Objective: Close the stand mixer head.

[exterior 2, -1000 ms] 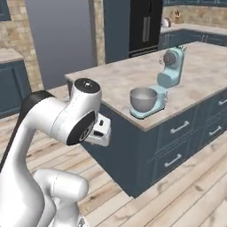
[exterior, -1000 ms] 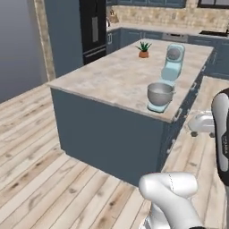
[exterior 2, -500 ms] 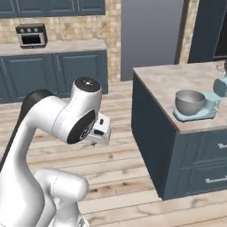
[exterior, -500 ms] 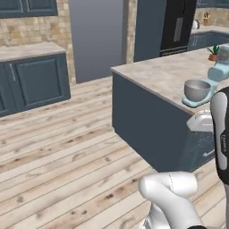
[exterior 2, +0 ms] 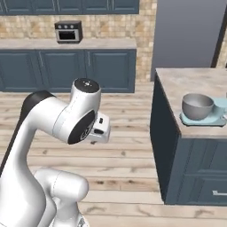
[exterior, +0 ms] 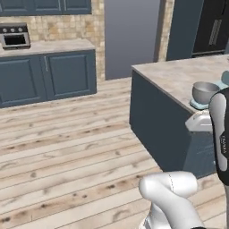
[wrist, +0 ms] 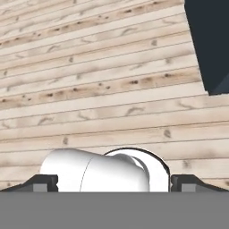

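Right base view: the white arm (exterior 2: 66,119) is folded at the elbow, its gripper (wrist: 114,182) pointing down at the pale plank floor (wrist: 89,89), fingertips spread wide.

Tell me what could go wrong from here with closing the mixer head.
1. The bowl and pale-blue mixer base sit at the island's corner, at the picture's right edge, so reaching now would likely fall short.
2. The pincer is open and aimed at the wooden floor, so it needs turning toward the island first.
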Robot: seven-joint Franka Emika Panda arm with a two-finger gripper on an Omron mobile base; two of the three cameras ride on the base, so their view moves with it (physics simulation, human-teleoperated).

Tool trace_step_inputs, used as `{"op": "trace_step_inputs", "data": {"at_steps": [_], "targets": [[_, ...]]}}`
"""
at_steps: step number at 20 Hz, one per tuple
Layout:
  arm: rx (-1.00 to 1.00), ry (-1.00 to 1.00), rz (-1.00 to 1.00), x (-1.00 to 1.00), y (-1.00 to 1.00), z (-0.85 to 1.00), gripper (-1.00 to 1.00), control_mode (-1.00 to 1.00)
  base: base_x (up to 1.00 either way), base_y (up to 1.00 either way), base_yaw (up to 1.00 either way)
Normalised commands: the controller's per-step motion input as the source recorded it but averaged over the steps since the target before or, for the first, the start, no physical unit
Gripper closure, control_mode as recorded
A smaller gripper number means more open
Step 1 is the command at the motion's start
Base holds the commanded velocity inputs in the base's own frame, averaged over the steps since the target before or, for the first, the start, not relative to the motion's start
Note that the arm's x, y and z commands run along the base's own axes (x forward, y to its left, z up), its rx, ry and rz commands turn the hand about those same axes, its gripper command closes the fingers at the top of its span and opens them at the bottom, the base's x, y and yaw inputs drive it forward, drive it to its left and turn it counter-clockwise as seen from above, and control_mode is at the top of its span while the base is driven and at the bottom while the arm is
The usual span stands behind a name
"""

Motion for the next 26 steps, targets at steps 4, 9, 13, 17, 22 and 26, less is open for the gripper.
{"op": "trace_step_inputs", "data": {"at_steps": [4,9,13,17,22,26], "targets": [[0.0,0.0,0.0,0.0,0.0,0.0,-1.0,1.0,0.67,-0.97,0.04],[0.0,0.0,0.0,0.0,0.0,0.0,-1.0,1.0,0.38,-1.0,0.03],[0.0,0.0,0.0,0.0,0.0,0.0,-1.0,1.0,0.01,-1.0,0.12],[0.0,0.0,0.0,0.0,0.0,0.0,-1.0,1.0,0.09,-1.0,0.13],[0.0,0.0,0.0,0.0,0.0,0.0,-1.0,1.0,0.17,-1.0,0.13],[0.0,0.0,0.0,0.0,0.0,0.0,-1.0,1.0,0.27,-1.0,0.07]]}}
